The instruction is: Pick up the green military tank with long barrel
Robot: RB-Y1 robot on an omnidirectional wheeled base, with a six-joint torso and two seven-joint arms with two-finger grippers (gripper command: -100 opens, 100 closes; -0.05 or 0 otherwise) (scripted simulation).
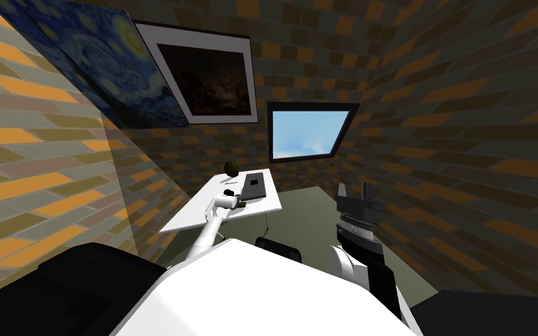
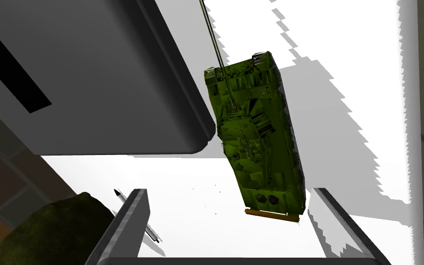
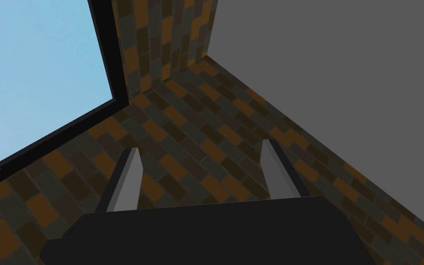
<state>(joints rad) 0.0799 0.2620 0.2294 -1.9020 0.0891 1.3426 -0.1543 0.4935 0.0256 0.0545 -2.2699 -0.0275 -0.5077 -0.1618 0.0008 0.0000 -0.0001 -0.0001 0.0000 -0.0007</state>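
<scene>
Left gripper (image 2: 229, 191) sat closest to the lens, fingers spread wide with nothing between the pads, hanging above the white tabletop (image 2: 344, 46). On that tabletop, biggest first: a flat grey slab (image 2: 105, 83) with a black slot in its top. Next came the green tank (image 2: 257, 138), lying flat at the slab's near end, just beside its rounded corner. Its long thin barrel (image 2: 215, 41) ran away from the gripper alongside the slab's edge. The tank's tail end lay in the gap between the open fingers, though off-centre and skewed to them. To the far left sat a dark green rounded lump (image 2: 54, 230), and smallest of all a pen-like stick (image 2: 153, 233), partly behind one finger.

My call on the step in hand was the final line-up before the grasp. It wanted the gripper centred over the hull and the wrist turned so the fingers straddled the hull's narrow width. The descent had to stay clear of the slab's corner, and the pinch belonged on the body, never on the barrel.

Containers: the slab was the nearest candidate, and I could not tell whether its slot held anything.

Out on the right, the right gripper (image 3: 201, 145) was raised well apart from the tabletop, fingers spread too.
</scene>
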